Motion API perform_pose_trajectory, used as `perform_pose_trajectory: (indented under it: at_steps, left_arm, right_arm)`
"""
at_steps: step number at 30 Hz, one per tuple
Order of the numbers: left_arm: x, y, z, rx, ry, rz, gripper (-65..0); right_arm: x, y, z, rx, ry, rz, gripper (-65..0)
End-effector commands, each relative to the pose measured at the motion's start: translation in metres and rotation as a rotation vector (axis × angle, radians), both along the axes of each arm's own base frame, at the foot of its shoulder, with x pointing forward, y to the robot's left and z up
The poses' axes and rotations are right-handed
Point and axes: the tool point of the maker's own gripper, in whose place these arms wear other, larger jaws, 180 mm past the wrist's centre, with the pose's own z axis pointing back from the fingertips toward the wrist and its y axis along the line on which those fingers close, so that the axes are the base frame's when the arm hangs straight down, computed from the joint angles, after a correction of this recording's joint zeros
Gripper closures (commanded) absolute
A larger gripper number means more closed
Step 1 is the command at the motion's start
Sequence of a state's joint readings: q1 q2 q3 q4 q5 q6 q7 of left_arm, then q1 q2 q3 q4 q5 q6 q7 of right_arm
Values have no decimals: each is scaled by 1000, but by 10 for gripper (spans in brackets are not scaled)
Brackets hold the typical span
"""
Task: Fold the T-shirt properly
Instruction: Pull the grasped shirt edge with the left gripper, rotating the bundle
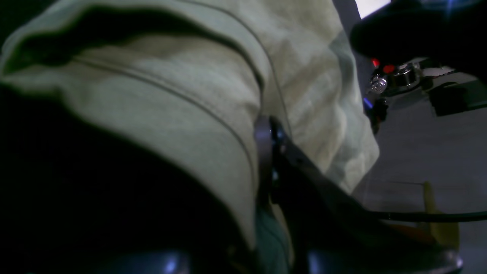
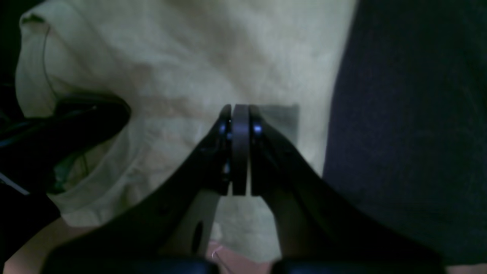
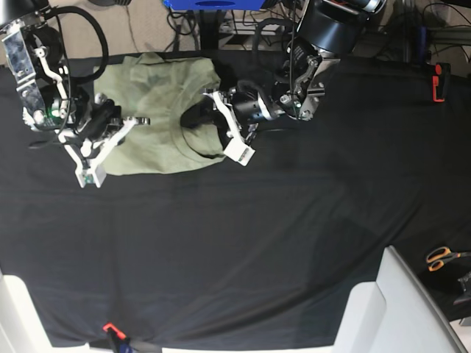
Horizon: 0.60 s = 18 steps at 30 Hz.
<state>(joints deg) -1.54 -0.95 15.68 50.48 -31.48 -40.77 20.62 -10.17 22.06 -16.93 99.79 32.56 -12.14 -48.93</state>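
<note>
Closed right gripper (image 2: 239,114) is above T-shirt (image 3: 158,121) at table's (image 3: 257,243) far-left, left gripper (image 1: 268,131) is clamped on a fold, which should be lifted evenly w/o bunching.

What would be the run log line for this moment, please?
left pincer: shut on T-shirt edge | right pincer: shut, over T-shirt | shirt: partly folded

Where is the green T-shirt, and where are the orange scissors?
T-shirt (image 3: 151,110), base view, on the flat middle of the cloth.
Scissors (image 3: 441,257), base view, on the orange handles at the right edge.
</note>
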Motion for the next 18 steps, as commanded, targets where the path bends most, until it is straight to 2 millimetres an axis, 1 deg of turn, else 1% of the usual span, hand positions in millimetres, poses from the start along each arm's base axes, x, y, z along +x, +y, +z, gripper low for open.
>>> perform_pose_trajectory:
  at_steps: [1,4,7,9,11,13,15,18]
  left_arm:
    - [-16,-4,-7,29,43,-40,0]
    - [-13,-8,5,53,15,-106,0]
    - [1,-11,30,79,-69,-171,0]
    - [8,-4,40,122,-111,-211,0]
    - [20,1,44,164,-124,-207,0]
    - [27,12,39,213,-116,-217,0]
    - [28,19,34,254,-106,-250,0]
    - [24,30,25,315,-103,-316,0]
  right_arm:
    - [9,-2,9,-2,-41,2,0]
    - [10,-3,9,-2,-41,1,0]
    - [10,-3,9,-2,-41,1,0]
    - [10,-3,10,-2,-43,1,0]
    - [10,-3,10,-2,-43,1,0]
    - [10,-3,9,-3,-42,0,0]
    - [13,-7,11,2,-46,-22,0]
    - [16,-14,13,3,-51,-49,0]
